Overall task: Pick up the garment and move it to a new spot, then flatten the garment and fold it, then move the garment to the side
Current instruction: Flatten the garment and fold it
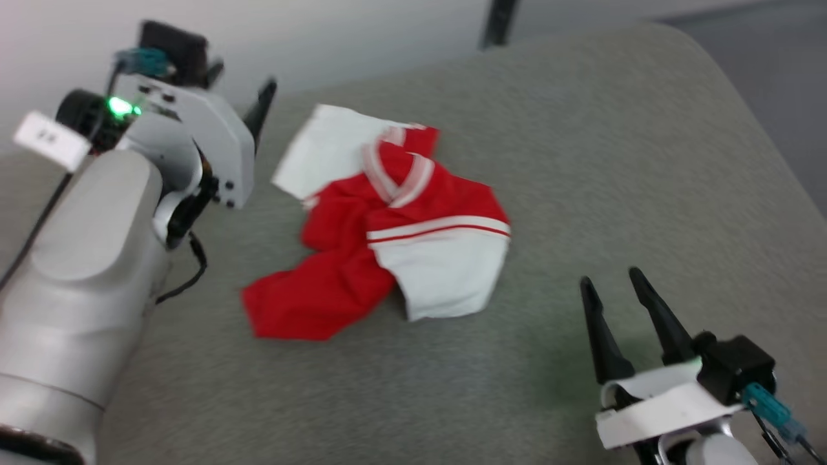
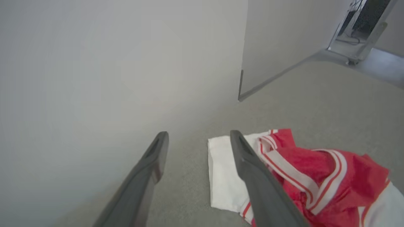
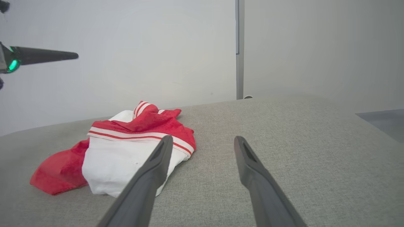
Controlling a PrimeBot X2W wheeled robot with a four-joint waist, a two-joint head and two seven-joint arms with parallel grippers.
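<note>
**Kid:** Where is the shirt?

**Friend:** The garment (image 1: 381,226) lies in a messy heap near the middle of the grey table (image 1: 646,161). It is red with stripy trim. One white sleeve sticks out toward the wall (image 2: 94,63). The other white sleeve lies on the near side. A red flap spreads out at the near left.

**Kid:** Is a claw holding it?

**Friend:** No. Both claws are apart from it. The left gripper (image 1: 239,87) hangs above the table, just beside the far white sleeve. Its two dark fingers are spread wide, and nothing is between them.

**Kid:** And the other claw?

**Friend:** The right gripper (image 1: 610,278) is at the near right, a little way off from the shirt. Its fingers are spread wide too, with only bare table under them.

**Kid:** What is behind the table?

**Friend:** The pale wall, and a dark post (image 1: 497,22) standing by the far edge.
</note>
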